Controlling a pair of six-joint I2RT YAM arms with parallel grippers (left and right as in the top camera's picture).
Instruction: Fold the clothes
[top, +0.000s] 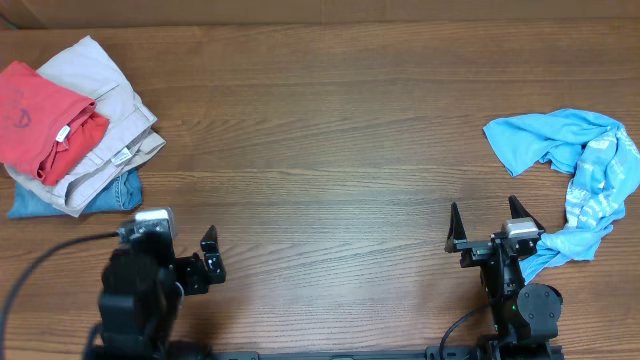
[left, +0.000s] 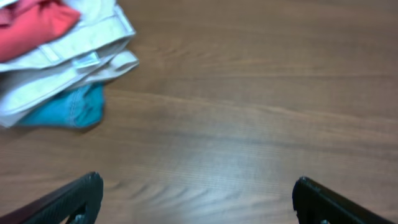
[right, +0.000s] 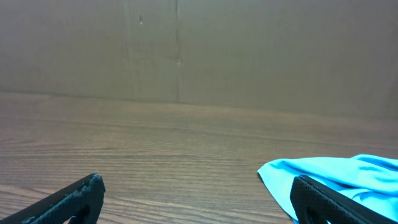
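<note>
**Left claw (top: 211, 253) and right claw (top: 483, 208) being held wide open, nothing being gripped**

Black jaws of each claw are being shown far apart at the bottom corners of its own wrist view, with bare wood and, in the right view, a corner of the light blue shirt lying between them.

The red-orange T-shirt (top: 35, 115) is lying folded on top of a pile at the far left end of the tabletop (top: 320, 130). A small white neck tag (top: 63, 131) is being shown at its near edge, and a dark mark is being shown on its upper face. Directly beneath it the beige trousers (top: 110, 100) are lying folded. Under those, the denim jeans (top: 40, 203) are being left exposed along the near side. The near corner of this pile is being caught at the upper left of the left wrist view, well apart from the left claw.

The light blue shirt (top: 585, 160) is lying crumpled and unfolded at the right end of the tabletop, with white print being shown on its near part. Its lowest tail is trailing down just beside the right arm; whether contact is being made cannot be told. In the right wrist view it is being seen behind the right-hand jaw.

A dark cable (top: 40, 265) is curving away from the left arm. A brown panel (right: 186, 50) is standing behind the tabletop.
</note>
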